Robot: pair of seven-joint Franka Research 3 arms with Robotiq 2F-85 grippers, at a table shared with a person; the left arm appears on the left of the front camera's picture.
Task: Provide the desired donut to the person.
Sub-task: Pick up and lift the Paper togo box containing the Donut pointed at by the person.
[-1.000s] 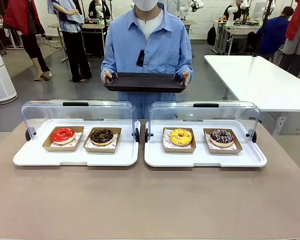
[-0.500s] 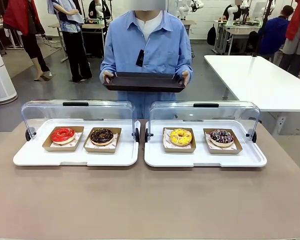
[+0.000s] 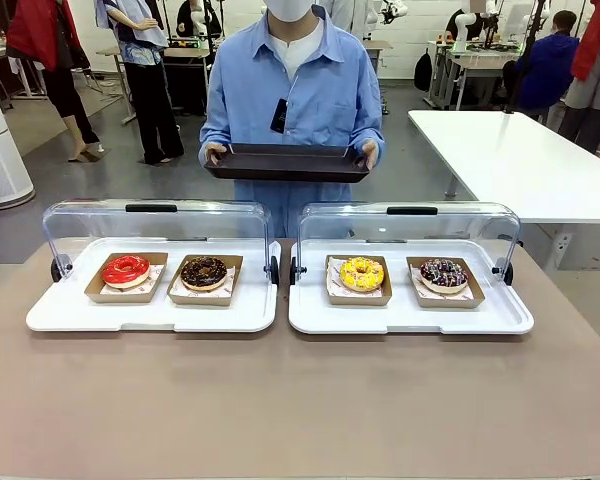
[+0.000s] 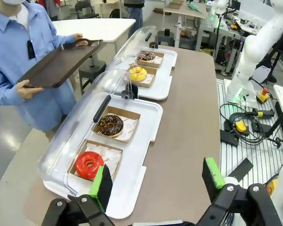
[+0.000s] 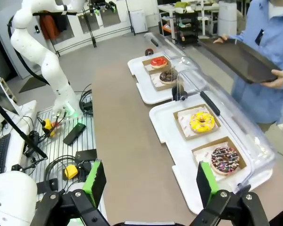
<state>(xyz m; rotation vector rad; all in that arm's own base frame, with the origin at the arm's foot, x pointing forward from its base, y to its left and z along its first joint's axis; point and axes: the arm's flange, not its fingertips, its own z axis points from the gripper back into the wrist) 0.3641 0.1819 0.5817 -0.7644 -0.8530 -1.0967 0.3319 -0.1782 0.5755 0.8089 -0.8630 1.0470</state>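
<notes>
I keep the left gripper (image 4: pixel 156 180) and right gripper (image 5: pixel 149 181) spread and empty. The red donut (image 3: pixel 126 269), chocolate donut (image 3: pixel 203 271), yellow donut (image 3: pixel 362 272) and sprinkled donut (image 3: pixel 443 273) sit in a row before the person (image 3: pixel 295 95). I'd await their choice before reaching.

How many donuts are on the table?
4. On the left white tray: a red donut at its left, a chocolate donut beside it. On the right white tray: a yellow donut, then a dark sprinkled donut at the far right. None looks hidden.
</notes>
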